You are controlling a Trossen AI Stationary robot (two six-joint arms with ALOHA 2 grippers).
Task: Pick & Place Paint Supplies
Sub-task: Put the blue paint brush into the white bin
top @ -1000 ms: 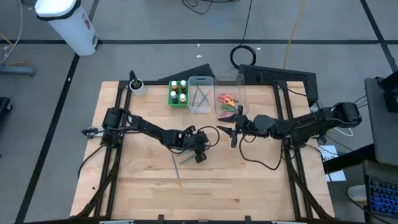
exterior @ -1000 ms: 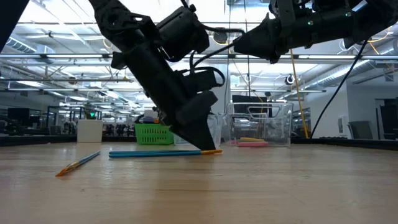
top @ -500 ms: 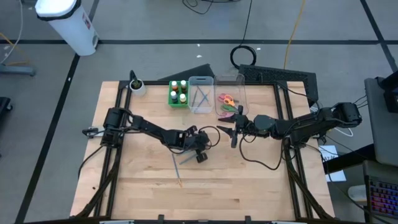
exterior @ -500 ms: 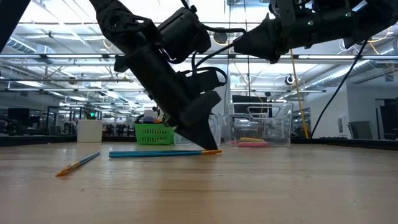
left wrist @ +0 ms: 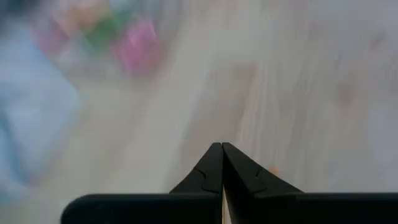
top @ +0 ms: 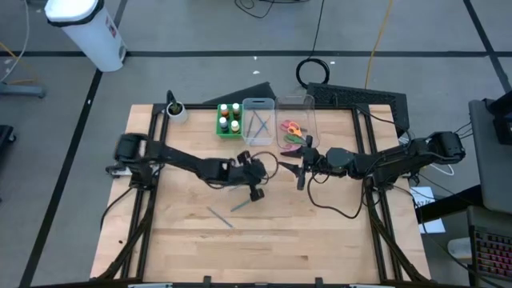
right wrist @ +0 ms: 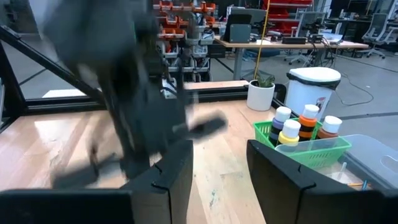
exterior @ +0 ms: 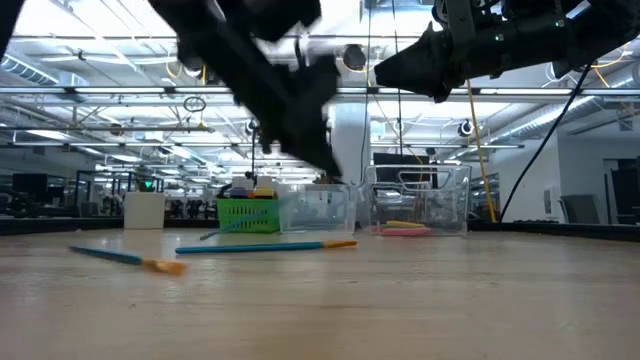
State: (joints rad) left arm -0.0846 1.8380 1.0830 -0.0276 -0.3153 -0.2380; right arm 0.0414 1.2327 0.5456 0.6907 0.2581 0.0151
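On the wooden table [top: 320,240], we lift our pinched-shut left tool [top: 254,190], holding a thin paintbrush, while two brushes [top: 240,205] await picking.

left gripper [left wrist: 222,163] | jaws pressed together | over blurred wooden table [left wrist: 311,81]

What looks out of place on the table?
Two thin paintbrushes lie loose on the bare wooden table, short of the clear plastic bins: a long blue-handled brush and a shorter orange-tipped brush, at different angles. The left gripper above them is shut on a thin blue paintbrush. Nothing spilled or damaged.
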